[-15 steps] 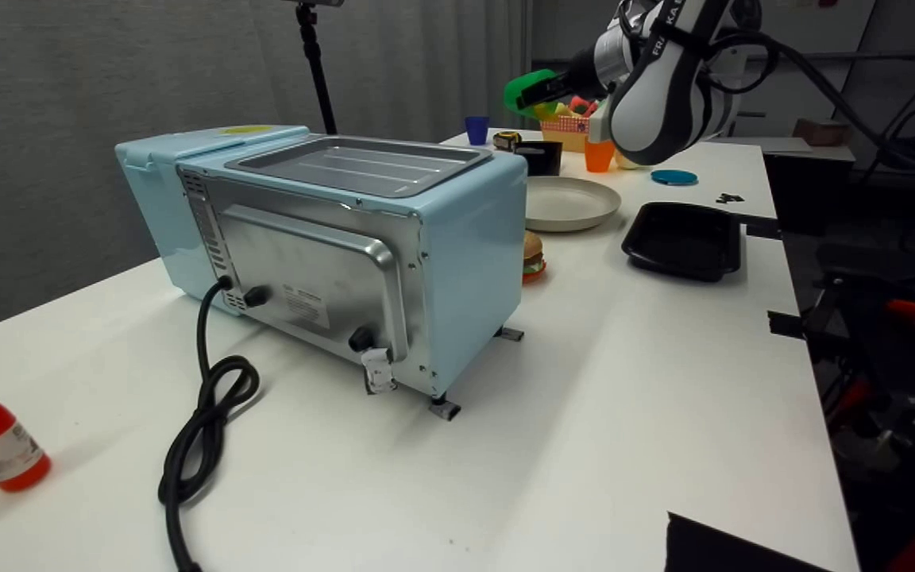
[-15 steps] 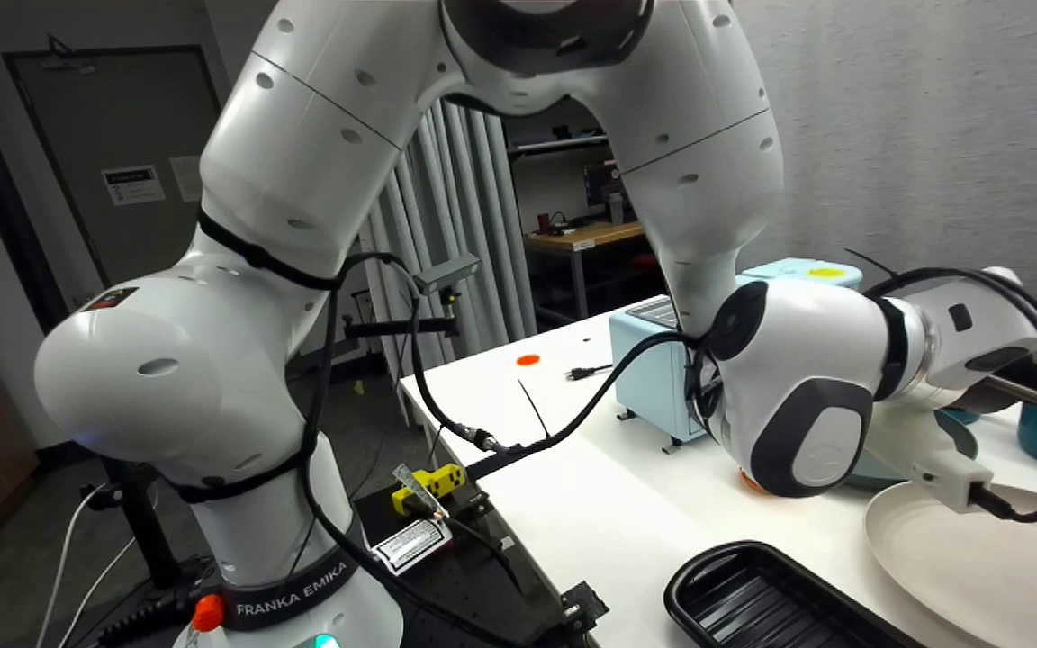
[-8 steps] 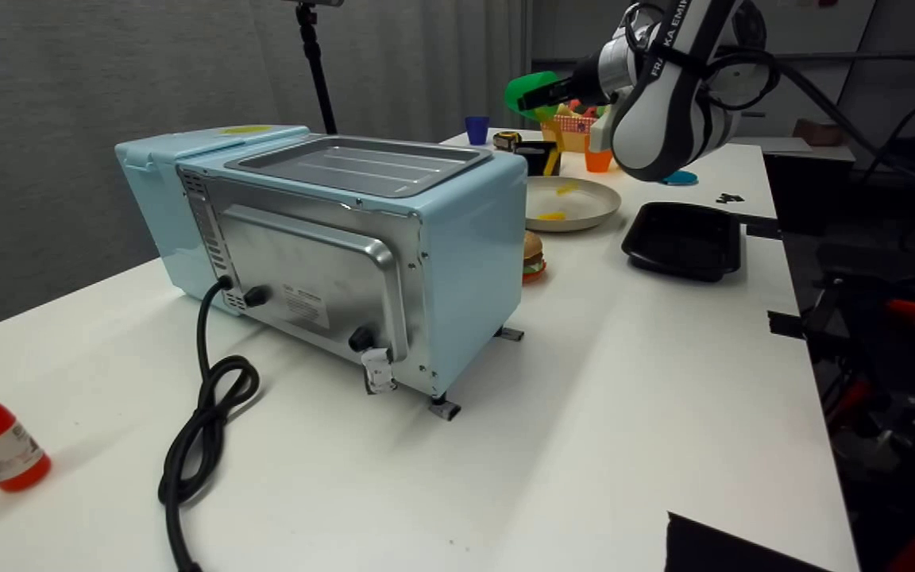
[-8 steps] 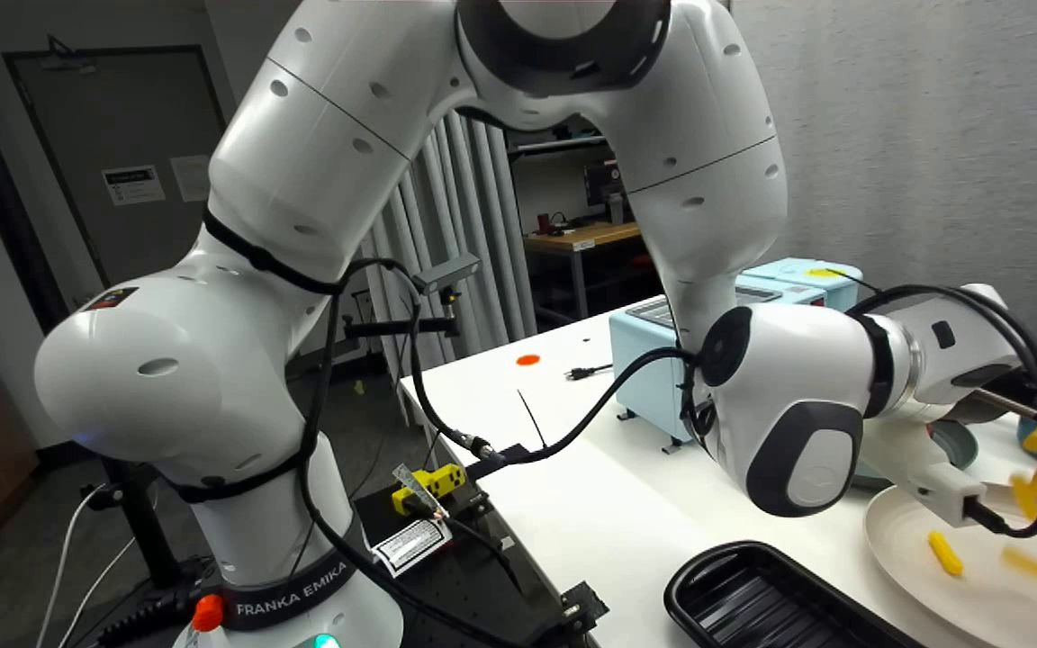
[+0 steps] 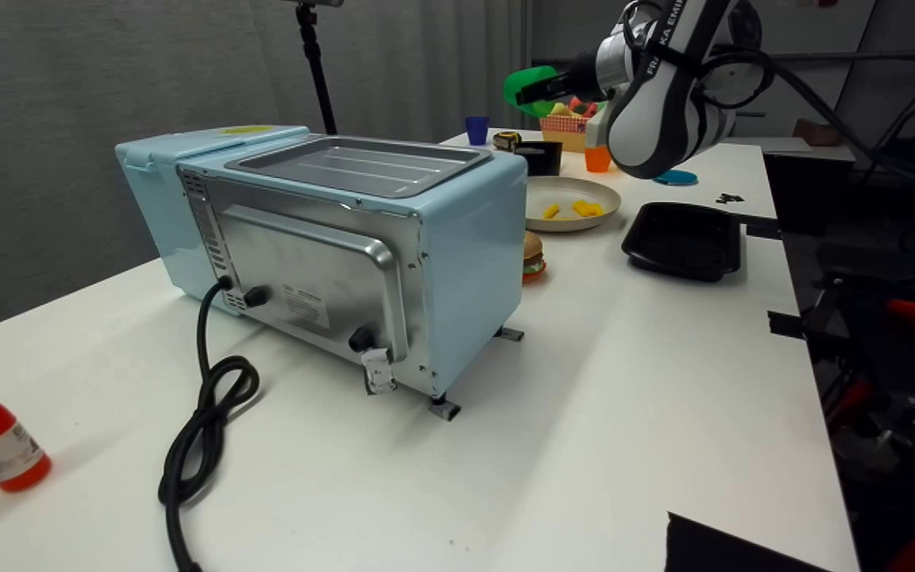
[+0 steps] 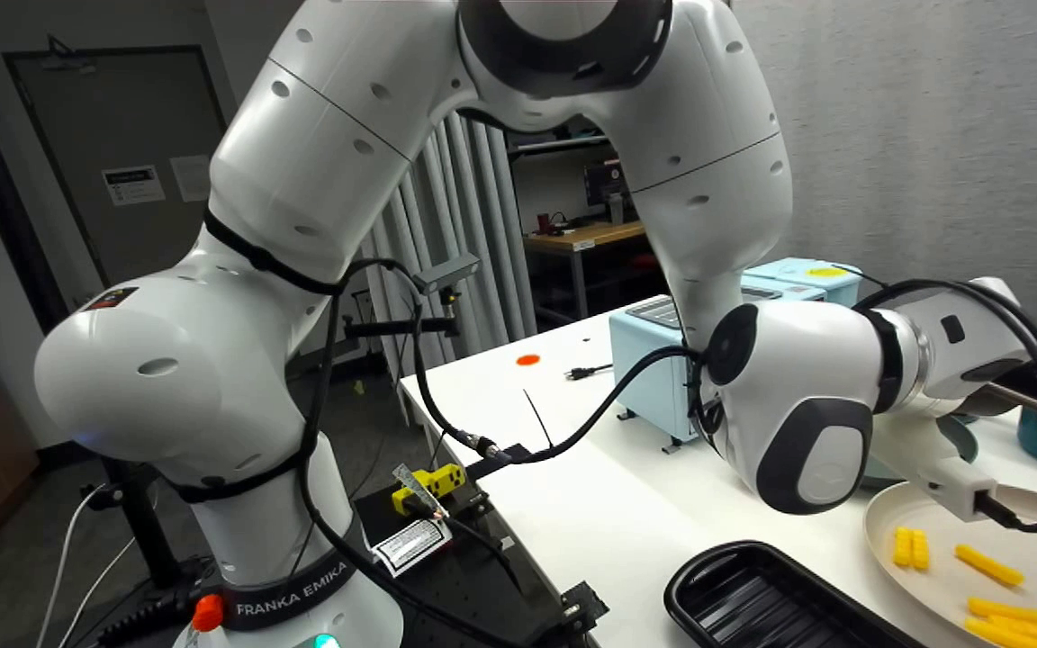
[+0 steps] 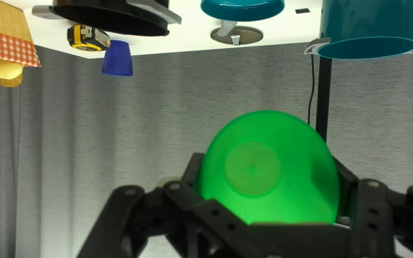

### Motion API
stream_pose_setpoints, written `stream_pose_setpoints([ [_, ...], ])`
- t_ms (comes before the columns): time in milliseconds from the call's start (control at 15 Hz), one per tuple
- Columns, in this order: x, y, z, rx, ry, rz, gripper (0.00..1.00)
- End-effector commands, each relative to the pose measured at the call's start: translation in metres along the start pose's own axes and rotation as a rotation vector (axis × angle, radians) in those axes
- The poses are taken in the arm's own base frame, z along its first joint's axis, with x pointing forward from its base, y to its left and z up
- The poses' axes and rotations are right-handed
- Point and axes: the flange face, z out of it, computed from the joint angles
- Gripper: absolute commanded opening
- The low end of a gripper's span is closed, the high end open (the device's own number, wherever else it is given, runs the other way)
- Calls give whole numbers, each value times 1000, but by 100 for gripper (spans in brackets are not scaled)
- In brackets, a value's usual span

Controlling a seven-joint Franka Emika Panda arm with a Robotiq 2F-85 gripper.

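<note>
A translucent green bowl (image 7: pixel 253 168) fills the middle of the wrist view, its round base in sight. My gripper (image 7: pixel 269 166) is shut on it, with one black finger pressed to either side. In an exterior view the bowl (image 5: pixel 529 91) hangs tipped over, high above the table and behind the beige plate (image 5: pixel 541 191). Several yellow sticks (image 6: pixel 988 565) lie scattered on that plate, some side by side, others spread apart. Whether anything is left inside the bowl cannot be seen.
A light blue oven (image 5: pixel 469 270) stands nearby, a toy burger (image 5: pixel 534 254) beside it. The black tray (image 5: pixel 684 242) sits at the table edge. Upside down in the wrist view appear a teal pot (image 7: pixel 368 25), a black pot (image 7: pixel 109 18) and a blue cup (image 7: pixel 118 59).
Yellow sticks dropped out of the bowl, blurred in mid-air half a second ago, and now rest on the formerly bare plate. The arm dipped slightly, then shifted a little; the grip is unchanged.
</note>
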Motion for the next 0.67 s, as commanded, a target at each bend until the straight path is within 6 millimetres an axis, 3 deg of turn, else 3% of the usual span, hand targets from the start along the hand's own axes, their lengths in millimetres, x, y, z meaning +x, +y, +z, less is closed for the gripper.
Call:
stream_pose_setpoints([
  [0,10,7,4,-26,27,37,53],
  [333,24,19,9,-50,-55,64,53],
  [600,46,36,21,-89,-201,118,53],
])
